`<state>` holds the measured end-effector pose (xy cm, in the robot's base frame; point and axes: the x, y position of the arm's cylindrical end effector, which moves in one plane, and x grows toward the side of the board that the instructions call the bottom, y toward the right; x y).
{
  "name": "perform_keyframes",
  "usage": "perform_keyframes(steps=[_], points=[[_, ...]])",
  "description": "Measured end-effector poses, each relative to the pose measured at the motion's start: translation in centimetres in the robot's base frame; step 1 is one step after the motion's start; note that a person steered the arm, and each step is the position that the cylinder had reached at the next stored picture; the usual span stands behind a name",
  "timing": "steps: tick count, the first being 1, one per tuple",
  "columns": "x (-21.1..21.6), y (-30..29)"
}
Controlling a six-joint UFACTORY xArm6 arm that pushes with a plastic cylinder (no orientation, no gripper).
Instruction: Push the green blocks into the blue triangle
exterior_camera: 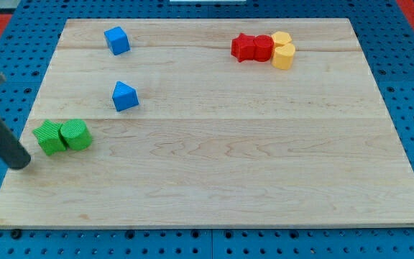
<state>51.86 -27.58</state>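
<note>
Two green blocks sit side by side at the view's left: a star-like green block [49,137] and a round green block [75,134], touching. The blue triangle [125,96] lies above and to the right of them, a short gap away. A blue cube [117,40] sits near the top left. My tip [23,164] rests on the board's left edge, just below and left of the green star block, close to it but apart.
Two red blocks [253,47] and two yellow blocks [283,50] cluster at the top right, touching. The wooden board [221,173] lies on a blue perforated table; its left edge runs by my tip.
</note>
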Motion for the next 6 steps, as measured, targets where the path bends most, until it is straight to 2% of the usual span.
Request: perform_keyframes(steps=[1, 3, 6], points=[[-2.9, 2.7], [-4.2, 10.6], [-7.5, 12.4]])
